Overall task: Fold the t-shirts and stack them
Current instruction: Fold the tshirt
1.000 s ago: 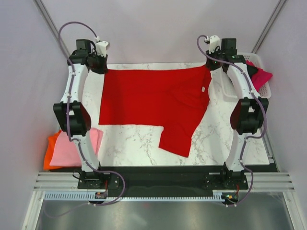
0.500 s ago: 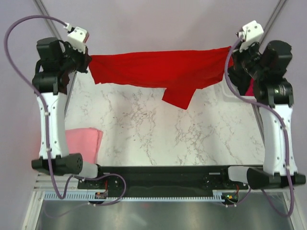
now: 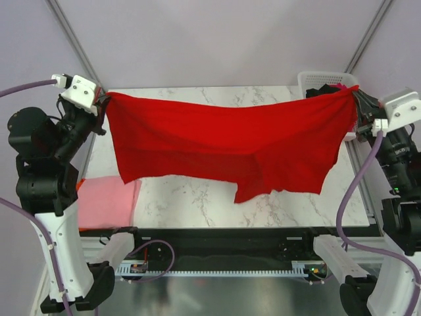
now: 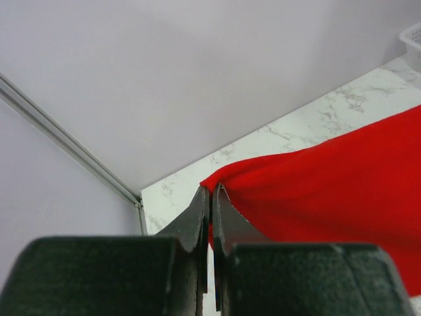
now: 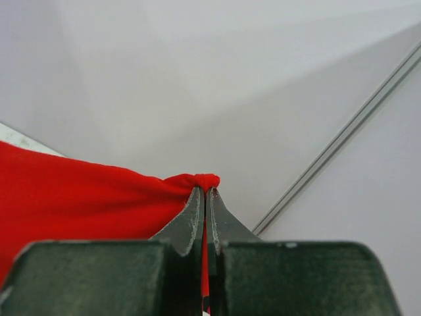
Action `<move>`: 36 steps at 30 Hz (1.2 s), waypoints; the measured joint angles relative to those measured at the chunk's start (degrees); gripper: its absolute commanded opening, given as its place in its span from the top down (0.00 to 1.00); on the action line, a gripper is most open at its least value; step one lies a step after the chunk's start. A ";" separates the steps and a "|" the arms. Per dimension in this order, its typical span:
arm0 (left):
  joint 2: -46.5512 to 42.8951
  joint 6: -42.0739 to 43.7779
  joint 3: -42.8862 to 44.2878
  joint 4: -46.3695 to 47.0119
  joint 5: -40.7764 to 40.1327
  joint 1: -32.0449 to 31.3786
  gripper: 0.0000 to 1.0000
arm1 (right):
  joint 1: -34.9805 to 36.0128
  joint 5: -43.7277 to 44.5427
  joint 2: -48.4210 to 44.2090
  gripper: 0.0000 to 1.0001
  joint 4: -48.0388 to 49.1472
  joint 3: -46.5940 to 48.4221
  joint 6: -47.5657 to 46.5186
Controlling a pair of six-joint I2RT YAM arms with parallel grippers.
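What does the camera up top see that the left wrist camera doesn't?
Only the top view shows the whole red t-shirt hanging stretched between the left gripper and the right gripper, plus a pink t-shirt at the left side. Only the left wrist view shows, close up, the left gripper's jaws pinched shut on a bunched corner of the red cloth. Both show the red t-shirt, the marble table and the white basket.

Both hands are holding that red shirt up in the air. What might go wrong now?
The left hand and right hand each pinch only a small bunched corner of the red t-shirt, so one corner might slip free. The sagging lower flap could tuck under and crease when laid down. The right corner hangs near the white basket and might snag.
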 measured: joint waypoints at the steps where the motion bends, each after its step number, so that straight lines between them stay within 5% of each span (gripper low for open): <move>1: -0.02 0.00 -0.63 0.35 0.28 0.00 0.98 | 0.00 -0.02 0.20 1.00 0.13 -0.39 -0.17; 9: 10.19 1.07 -8.66 0.96 1.62 0.00 0.98 | -0.02 -1.11 11.02 1.00 1.31 -8.74 -0.13; 20: 45.16 1.64 -12.39 1.75 5.20 -0.39 0.98 | 0.83 -2.23 39.85 1.00 11.80 -23.45 0.07; 28: 68.37 -0.15 2.43 2.75 2.82 -0.37 0.98 | 1.25 1.70 72.89 1.00 16.00 -3.72 1.20; 36: 79.21 -1.38 17.20 3.98 -0.24 -0.39 0.98 | 1.09 6.14 90.92 1.00 19.23 18.25 2.32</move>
